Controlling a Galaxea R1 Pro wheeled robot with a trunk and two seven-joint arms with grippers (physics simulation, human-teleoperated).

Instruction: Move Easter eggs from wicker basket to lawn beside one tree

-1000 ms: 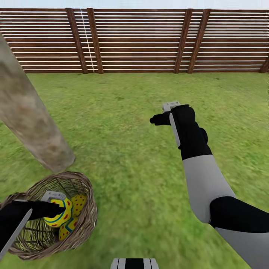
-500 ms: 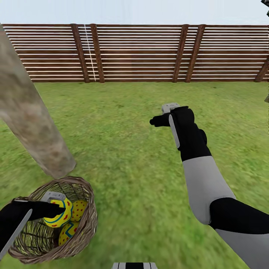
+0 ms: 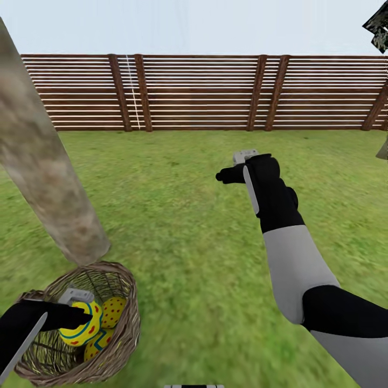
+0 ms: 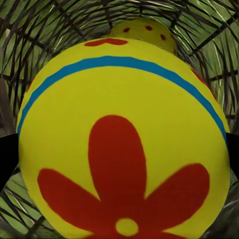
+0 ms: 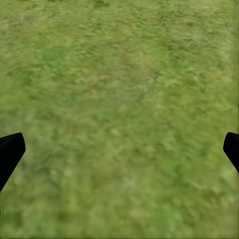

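Observation:
The wicker basket stands on the lawn at the foot of the thick grey-brown tree. Three yellow Easter eggs lie inside it. My left gripper reaches into the basket and is shut on the top egg; in the left wrist view that egg sits between the dark fingertips. A second egg and a third egg rest beside it. My right gripper hangs open over bare grass.
A brown slatted fence closes the far side of the garden. Dark foliage shows at the top right corner. Open grass stretches between the trunk and my right arm.
The whole picture has slid downward and more sky shows, so the camera has tilted up. My left gripper still holds the egg inside the basket. The right arm keeps its pose.

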